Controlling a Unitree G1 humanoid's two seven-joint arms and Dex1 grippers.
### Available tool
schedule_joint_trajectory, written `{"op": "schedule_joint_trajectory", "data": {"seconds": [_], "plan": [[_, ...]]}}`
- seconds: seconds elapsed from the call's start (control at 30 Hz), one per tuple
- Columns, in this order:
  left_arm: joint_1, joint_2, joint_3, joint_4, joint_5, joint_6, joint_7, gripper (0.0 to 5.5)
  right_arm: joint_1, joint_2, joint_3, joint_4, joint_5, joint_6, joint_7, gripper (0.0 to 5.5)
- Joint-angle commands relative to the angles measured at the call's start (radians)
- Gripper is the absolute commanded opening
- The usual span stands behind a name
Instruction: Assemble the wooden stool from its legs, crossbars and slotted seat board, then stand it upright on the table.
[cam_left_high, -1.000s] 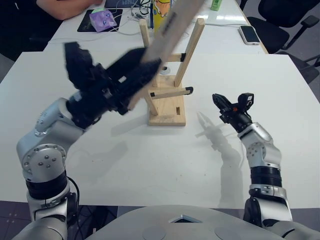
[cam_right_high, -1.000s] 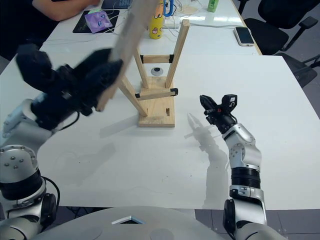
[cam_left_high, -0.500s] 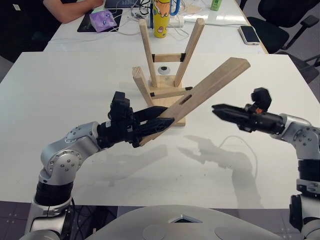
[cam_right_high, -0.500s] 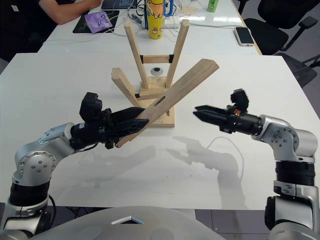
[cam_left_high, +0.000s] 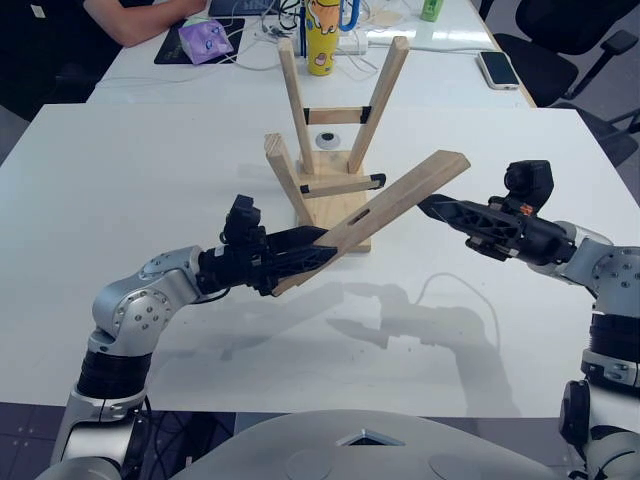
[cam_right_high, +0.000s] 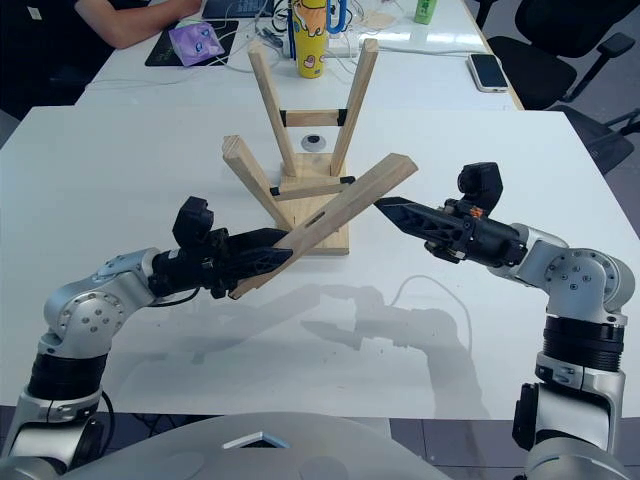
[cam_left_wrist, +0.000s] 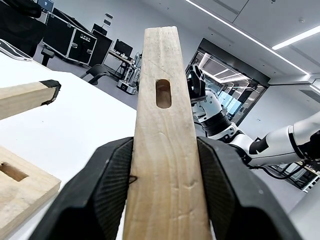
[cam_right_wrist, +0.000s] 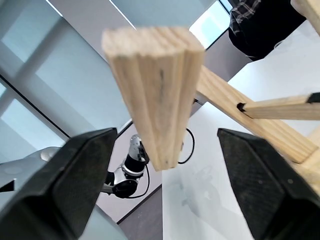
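My left gripper (cam_left_high: 300, 255) is shut on the lower end of a slotted wooden leg (cam_left_high: 390, 203), which slants up and to the right above the table. In the left wrist view the leg (cam_left_wrist: 165, 115) runs out between both black fingers (cam_left_wrist: 107, 190). My right gripper (cam_left_high: 432, 205) is open at the leg's upper end. The right wrist view has that end (cam_right_wrist: 155, 85) between the spread fingers (cam_right_wrist: 75, 175), with gaps on both sides. Behind it, the seat board (cam_left_high: 335, 228) lies flat with three legs (cam_left_high: 385, 90) and two crossbars (cam_left_high: 340, 186) standing up from it.
A second table behind carries a yellow cup (cam_left_high: 322, 35), a phone (cam_left_high: 497, 68), a purple item (cam_left_high: 205, 38) and a person's arm. Black chairs stand at the far right. The white table (cam_left_high: 150, 160) has free room to the left and at the front.
The left arm swung the leg down from high up to a low slant, then lowered it a little more. The right gripper rose and moved in to the leg's upper end.
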Motion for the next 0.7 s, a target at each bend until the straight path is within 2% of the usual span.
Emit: {"op": "schedule_joint_trajectory", "data": {"seconds": [0.03,0.43,0.7], "plan": [[-0.018,-0.005,-0.015,0.013,0.015,0.019,-0.028,2.01,-0.022,0.023,0.007,-0.011,0.003,-0.004,-0.045,3.71],[-0.035,-0.018,-0.012,0.014,-0.011,0.099,-0.045,2.01,-0.007,0.026,0.060,-0.042,-0.032,-0.046,-0.008,3.71],[-0.027,-0.017,0.011,0.004,-0.015,0.134,-0.040,2.01,-0.020,0.016,0.067,-0.026,-0.039,-0.039,0.004,2.60]]}}
